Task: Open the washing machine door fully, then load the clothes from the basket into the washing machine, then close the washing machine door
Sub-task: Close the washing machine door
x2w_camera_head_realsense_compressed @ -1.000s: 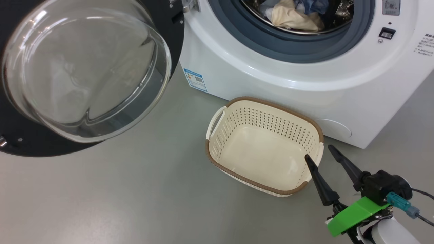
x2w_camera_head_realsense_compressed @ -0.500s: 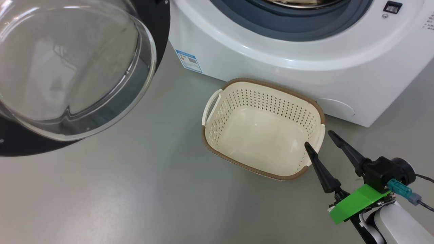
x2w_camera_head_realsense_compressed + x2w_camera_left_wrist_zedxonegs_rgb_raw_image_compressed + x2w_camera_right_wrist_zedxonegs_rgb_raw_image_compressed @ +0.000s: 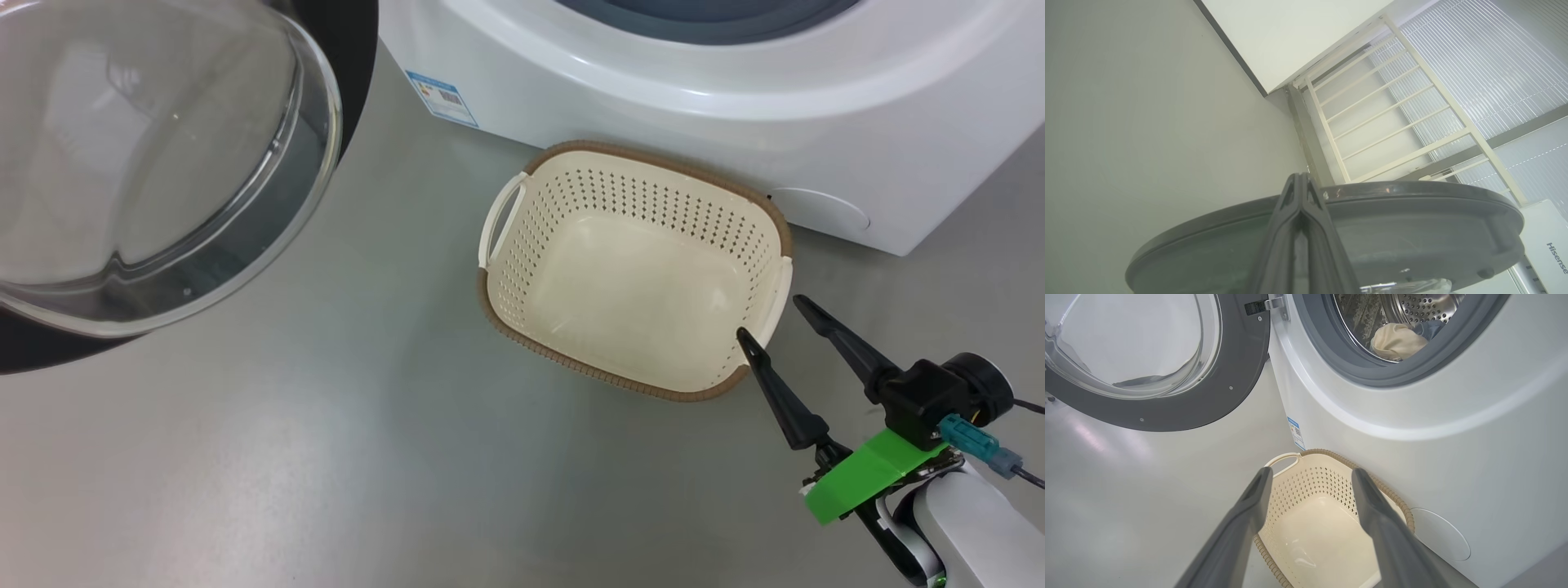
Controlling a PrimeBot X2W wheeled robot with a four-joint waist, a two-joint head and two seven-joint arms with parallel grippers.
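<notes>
The basket (image 3: 563,245) sits bare on the floor (image 3: 326,449) just beside the washing machine (image 3: 694,90); the clothes (image 3: 1398,341) lie in the drum (image 3: 1412,306), so we judge loading done; our right gripper (image 3: 767,314) hangs spread over the basket's corner, holding nothing; our left gripper (image 3: 1300,179), fingers pressed together, points at the wide-open washing machine door (image 3: 1412,228), likely to push it shut.

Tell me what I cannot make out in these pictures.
- Clothes, right wrist view: the gasket and the top edge hide most of them.
- Left gripper, left wrist view: shut before the washing machine door; contact unclear.
- Label, head view: print too small.
- Washing machine, head view: opening cut off by top edge.
</notes>
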